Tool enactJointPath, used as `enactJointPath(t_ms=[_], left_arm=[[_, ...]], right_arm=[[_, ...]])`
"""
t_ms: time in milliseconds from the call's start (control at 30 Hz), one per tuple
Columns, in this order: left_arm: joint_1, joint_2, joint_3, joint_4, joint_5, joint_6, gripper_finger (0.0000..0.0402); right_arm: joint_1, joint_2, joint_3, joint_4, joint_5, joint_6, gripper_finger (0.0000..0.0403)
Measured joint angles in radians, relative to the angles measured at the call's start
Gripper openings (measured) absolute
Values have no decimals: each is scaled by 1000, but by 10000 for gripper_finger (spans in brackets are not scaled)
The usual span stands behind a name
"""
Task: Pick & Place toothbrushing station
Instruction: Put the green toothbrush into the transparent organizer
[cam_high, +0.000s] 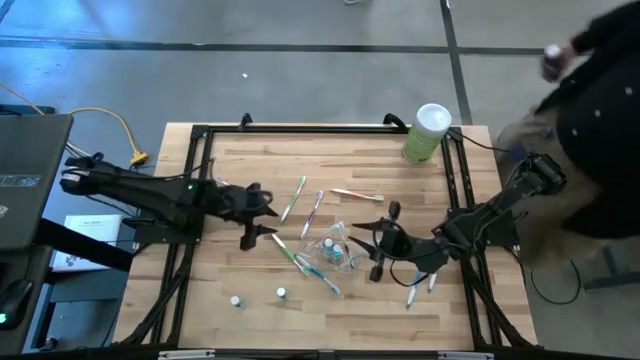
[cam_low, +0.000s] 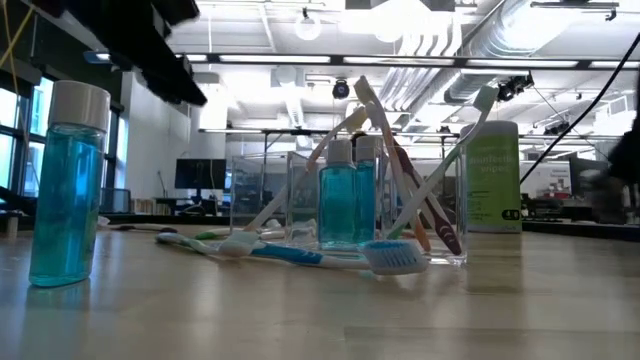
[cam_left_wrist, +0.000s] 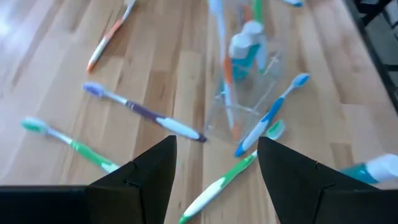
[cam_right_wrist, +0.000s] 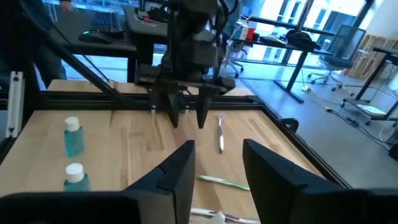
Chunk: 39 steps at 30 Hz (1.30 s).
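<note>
The left hand (cam_high: 262, 212) hangs over the wooden desk (cam_high: 330, 300) with its two dark fingers (cam_left_wrist: 146, 174) spread wide and nothing between them. Just ahead of its fingertips stands the clear plastic cup (cam_high: 336, 243), mid-desk, with a few toothbrushes leaning in it and small teal bottles with white caps (cam_low: 338, 195) inside or close against it; which, I cannot tell. Between this hand and the cup lie loose brushes: a green toothbrush (cam_left_wrist: 68, 144) and a purple-handled toothbrush (cam_left_wrist: 144, 113) off one fingertip, and a blue toothbrush (cam_left_wrist: 272, 113) leaning on the cup's base beside the other. An orange-handled toothbrush (cam_left_wrist: 106, 38) lies farther out, well apart from the hand. The right hand (cam_high: 383, 242) sits on the cup's opposite side, close to it, its fingers (cam_right_wrist: 177, 171) part-way apart and empty in its wrist view, facing the left hand across the desk. Two more toothbrushes (cam_high: 420, 288) lie just behind the right hand, under its arm. Two small teal bottles (cam_high: 258, 297) stand near the front edge, well apart from both hands. A tall pale-green canister (cam_high: 427, 132) stands at the far corner behind the right arm, where a person in dark clothes (cam_high: 585, 110) is beside the desk.
</note>
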<state>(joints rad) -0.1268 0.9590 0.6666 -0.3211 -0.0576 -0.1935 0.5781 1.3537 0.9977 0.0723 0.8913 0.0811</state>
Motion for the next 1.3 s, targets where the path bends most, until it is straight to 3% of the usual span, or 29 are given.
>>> enactJointPath(t_ms=[533, 633, 933, 1200, 1300], left_arm=[[322, 306, 0, 78, 212, -91, 218], [342, 320, 0, 87, 262, -93, 218], [344, 312, 0, 97, 249, -69, 218], [425, 315, 0, 175, 323, -83, 218], [444, 339, 0, 201, 303, -115, 218]], right_arm=[[11, 0, 0, 13, -3, 4, 126], [49, 0, 0, 16, 1, 4, 126], [109, -10, 0, 23, 104, -5, 126], [59, -10, 0, 22, 67, -7, 126], [48, -10, 0, 22, 43, -7, 126]])
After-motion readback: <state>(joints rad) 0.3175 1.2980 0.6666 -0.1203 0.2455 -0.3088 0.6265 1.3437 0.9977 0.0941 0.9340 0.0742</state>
